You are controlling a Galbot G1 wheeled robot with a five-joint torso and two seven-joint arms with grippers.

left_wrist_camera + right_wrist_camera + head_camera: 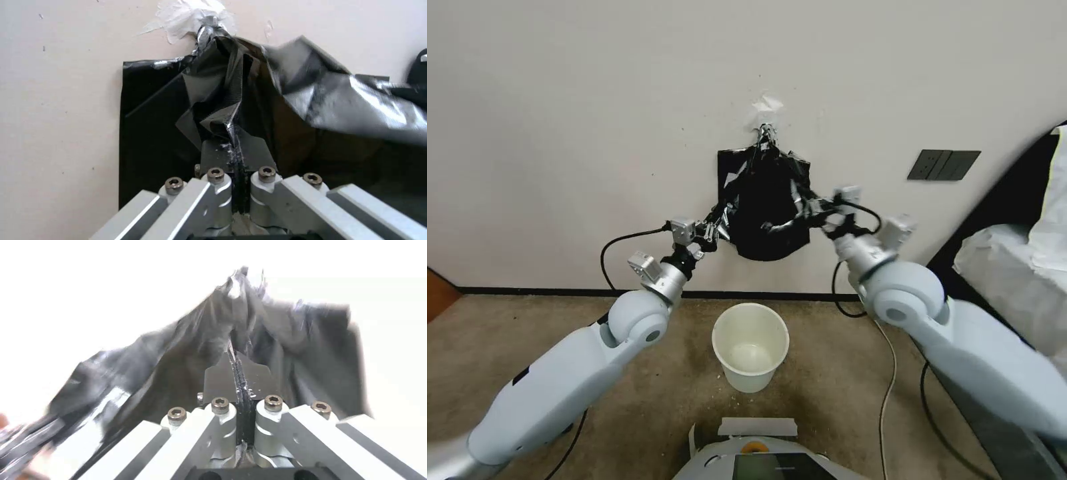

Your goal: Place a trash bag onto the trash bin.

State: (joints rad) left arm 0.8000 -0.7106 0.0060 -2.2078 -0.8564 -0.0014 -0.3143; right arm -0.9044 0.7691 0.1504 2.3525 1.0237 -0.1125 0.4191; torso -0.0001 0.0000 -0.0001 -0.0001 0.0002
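Right now you are holding the trash bag (767, 207) up against the wall with both arms, and it is hanging from the hook (765, 131) above the trash bin (750, 347), which is standing on the carpet well below and apart from it. Your left gripper (712, 232) is pinching the bag's left edge; in the left wrist view its jaws are pressed together with a fold of black plastic caught between them. Your right gripper (822, 215) is doing the same on the bag's right edge, jaws clamped on a seam of the film as the right wrist view shows. Between the two grippers the bag is sagging in a dark, crinkled pouch, while a flat, smooth bundle of bags (146, 133) is lying against the wall behind it, gathered at the same hook. By my reading, you are in the step of freeing one bag from the hook and pulling its mouth apart, with the bin still bare. The next move seems to be calling for a steady pull away from the wall without tearing the thin film, then lowering the open mouth over the bin's rim while both grips are kept tight.
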